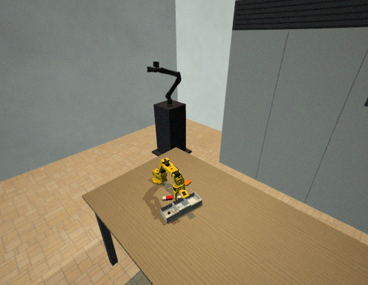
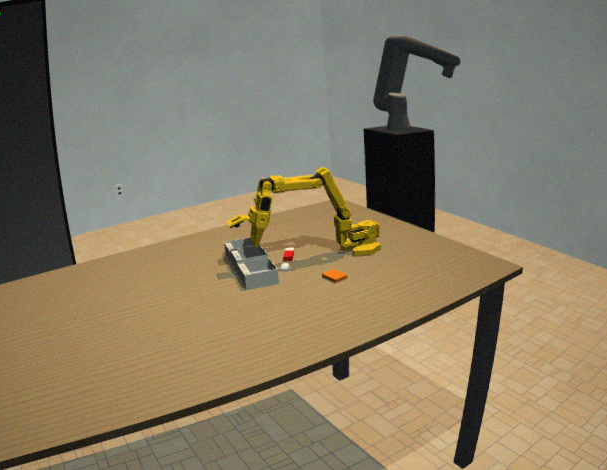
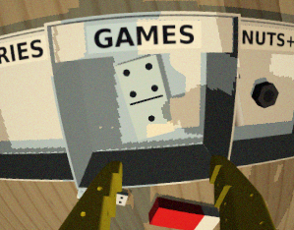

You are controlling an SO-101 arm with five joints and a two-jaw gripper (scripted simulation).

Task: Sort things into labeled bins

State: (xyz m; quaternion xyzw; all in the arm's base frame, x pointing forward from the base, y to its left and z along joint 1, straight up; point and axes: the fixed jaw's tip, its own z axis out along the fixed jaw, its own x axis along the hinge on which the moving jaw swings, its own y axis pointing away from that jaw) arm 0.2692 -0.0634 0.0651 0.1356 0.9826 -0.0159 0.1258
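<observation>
My tool (image 1: 180,197) (image 2: 244,233) (image 3: 166,164) stands spread with nothing between its fingertips, over the near wall of the middle bin. That bin (image 1: 186,209) (image 3: 67,118), labelled GAMES, has a domino (image 3: 142,98) lying in it, five pips showing. On one side of it I have the bin (image 1: 199,202) (image 2: 263,279) (image 3: 29,174) whose label, cut off in my wrist view, ends in "ERIES"; on the other, the bin (image 1: 169,219) (image 3: 268,159) marked "NUTS+" and more, holding a black hex nut (image 1: 168,212) (image 3: 264,94). Outside the bins, a red-and-white block (image 1: 168,197) (image 2: 288,254) (image 3: 177,216), perhaps an eraser, lies on the desk (image 1: 239,221) (image 2: 141,323). Near it is a small white piece with a metal end (image 2: 285,266) (image 3: 121,199), probably a USB stick. Farther from the bins, a flat orange square (image 1: 187,182) (image 2: 334,275) lies beside the yellow arm (image 1: 170,167) (image 2: 298,183).
</observation>
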